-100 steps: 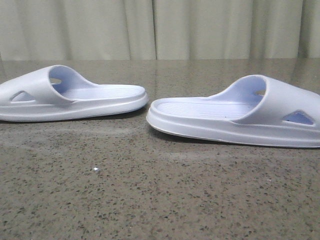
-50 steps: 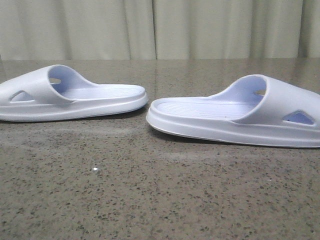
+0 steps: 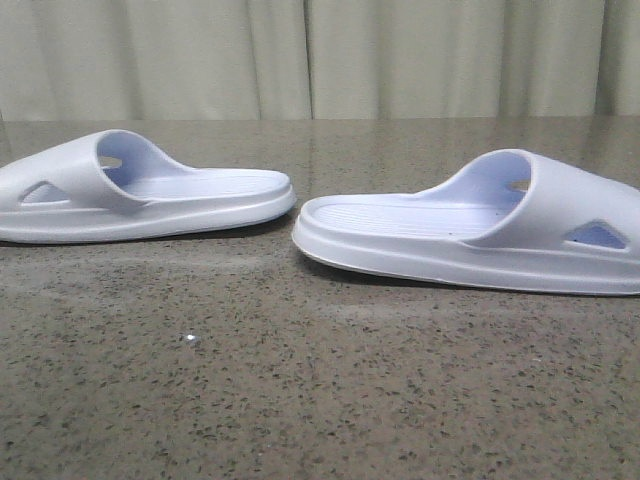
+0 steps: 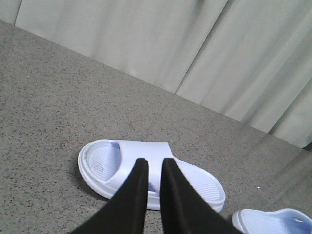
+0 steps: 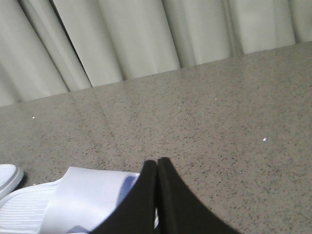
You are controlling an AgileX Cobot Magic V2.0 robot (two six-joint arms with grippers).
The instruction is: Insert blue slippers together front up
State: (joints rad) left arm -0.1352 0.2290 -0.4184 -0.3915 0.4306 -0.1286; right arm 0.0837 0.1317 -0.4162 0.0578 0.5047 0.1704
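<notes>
Two pale blue slippers lie flat on the speckled stone table, heels toward each other. The left slipper (image 3: pixel 140 195) has its strap at the far left; the right slipper (image 3: pixel 470 235) has its strap at the far right. Neither gripper shows in the front view. In the left wrist view my left gripper (image 4: pixel 155 161) hovers above the left slipper (image 4: pixel 102 163), jaws nearly shut with a narrow slit, holding nothing. The right slipper's heel (image 4: pixel 273 222) shows at the corner. My right gripper (image 5: pixel 157 161) is shut and empty above the right slipper's strap (image 5: pixel 83 195).
The table (image 3: pixel 320 400) is grey-brown speckled stone. A pale curtain (image 3: pixel 320 55) hangs along its far edge. The left slipper's heel (image 5: pixel 7 178) shows at the edge of the right wrist view.
</notes>
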